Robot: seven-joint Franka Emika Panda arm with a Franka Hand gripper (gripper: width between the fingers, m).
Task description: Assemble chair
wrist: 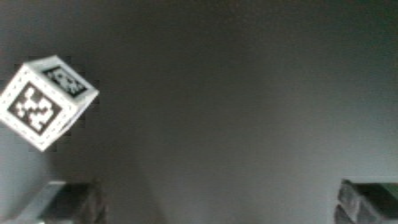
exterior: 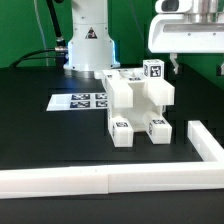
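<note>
Black table (exterior: 40,130), with the chair (exterior: 135,108) lying on its side at the centre of the exterior view.
We see the gripper (exterior: 198,64) hanging at the upper right, above and beside the chair, touching nothing; its fingers (wrist: 64,203) stand wide apart and empty. The marker board (exterior: 80,101) lies left of the chair, a rail (exterior: 100,180) along the bottom edge.

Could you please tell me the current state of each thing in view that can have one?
gripper: open, empty, hovering above the table, touching nothing.
chair: white blocks joined in one cluster, lying on its side on the table, not gripped.
marker board: lying flat on the table, to the exterior view's left of the chair.
border rail: lying along the table's edge.
</note>
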